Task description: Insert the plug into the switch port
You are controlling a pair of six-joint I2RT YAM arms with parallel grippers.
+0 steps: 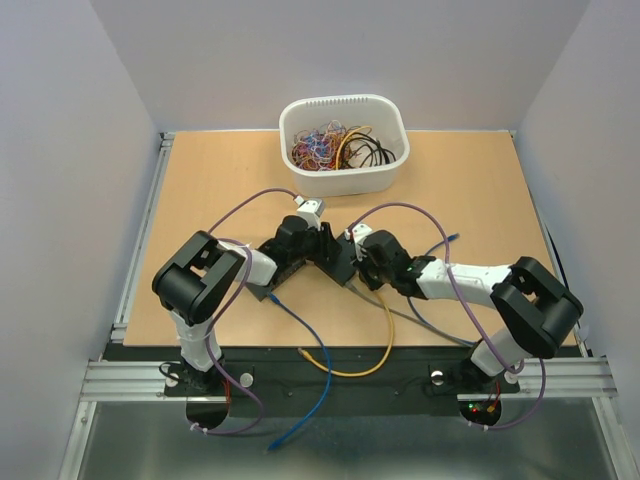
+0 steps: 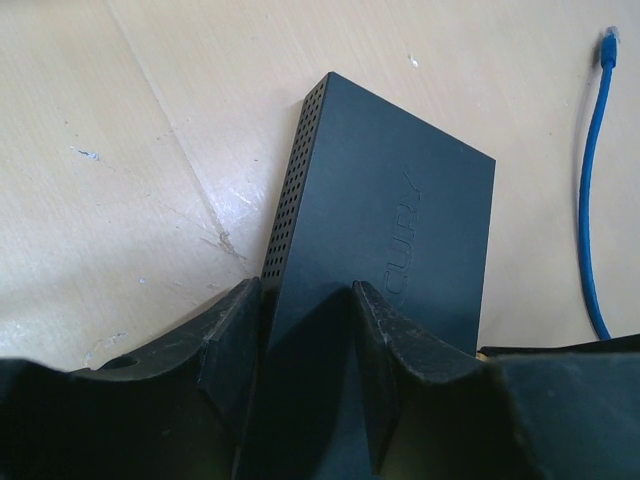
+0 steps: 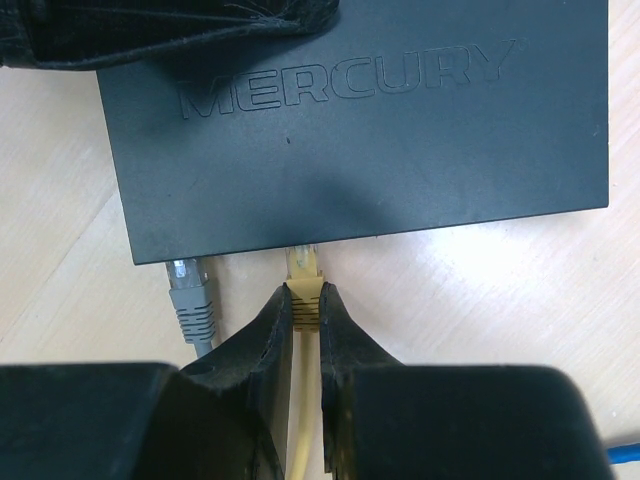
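Wooden tabletop [image 1: 470, 210]: pale and light-brown, it carries everything; both tools meet over its middle.
Basket [image 1: 345, 182]: white and oval, well beyond both tools at the far edge, holding a tangle of coloured loops.
Switch [image 3: 380, 150]: a black box with raised lettering on top, lying flat between the two tools, directly ahead of the right tool and reaching in between the fingers of the left one.
Left tool [image 2: 305, 320]: about half open and clamped on the near end of the switch, one finger against the vented side and the other over the lettered face.
Right tool [image 3: 304, 305]: nearly closed, pinching the yellow boot just behind the plug.
Yellow cable [image 3: 303, 440]: runs back between the right tool's fingers.
Blue cable [image 2: 590, 200]: lies on the tabletop to the right of the left tool, apart from the switch.
Grey plug [image 3: 192, 295]: just left of the right tool's fingertips, its front at the switch's edge.
Plug [image 3: 303, 265]: just past the right tool's fingertips, its clear tip meeting the switch's front edge; how far in it sits I cannot tell.
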